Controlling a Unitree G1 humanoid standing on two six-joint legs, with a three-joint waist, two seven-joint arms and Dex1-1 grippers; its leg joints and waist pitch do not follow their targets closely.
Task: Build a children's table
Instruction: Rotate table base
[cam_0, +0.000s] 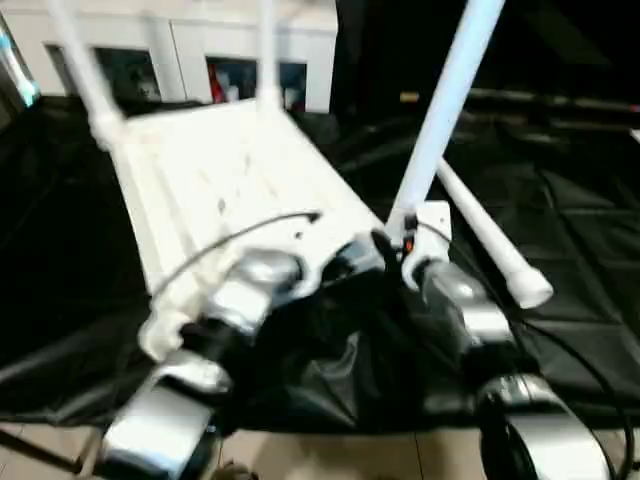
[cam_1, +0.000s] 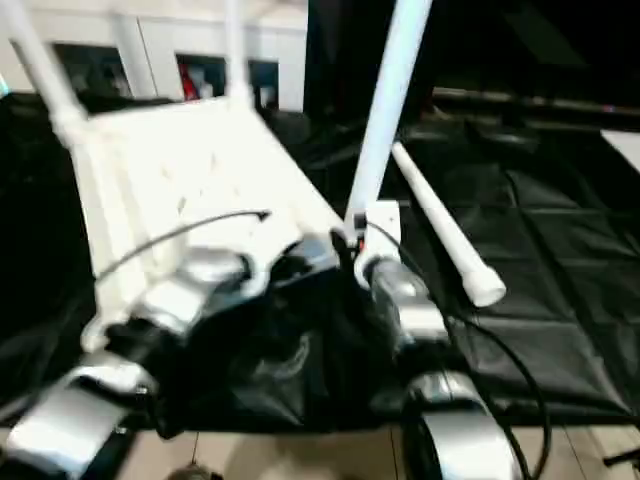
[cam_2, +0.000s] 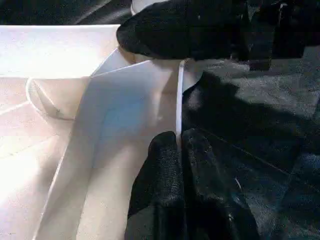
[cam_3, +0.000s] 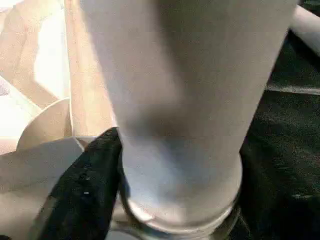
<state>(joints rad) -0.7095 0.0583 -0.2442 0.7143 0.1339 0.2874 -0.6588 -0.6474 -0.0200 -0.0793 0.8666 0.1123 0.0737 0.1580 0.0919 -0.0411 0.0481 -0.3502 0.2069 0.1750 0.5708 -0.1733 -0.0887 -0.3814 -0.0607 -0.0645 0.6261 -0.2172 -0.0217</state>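
The white table top (cam_0: 220, 180) lies underside up on the black-draped work table. Two legs (cam_0: 85, 70) (cam_0: 267, 50) stand in its far corner sockets. A third leg (cam_0: 440, 110) rises tilted from the near right corner socket. My right gripper (cam_0: 400, 250) is opening around that leg's base, one black finger (cam_3: 85, 190) pressed to the tube (cam_3: 190, 100). Just left of it, my left gripper (cam_2: 178, 150) is shut on the top's thin rim (cam_2: 179, 100) at the same corner. Another leg (cam_0: 490, 245) lies loose on the cloth to the right.
Black cloth (cam_0: 560, 200) covers the work table, rumpled along the near edge under my forearms. White cabinets (cam_0: 190, 45) stand behind the table. Pale floor (cam_0: 330, 455) shows below the front edge. A thin cable (cam_0: 230, 240) arcs over my left forearm.
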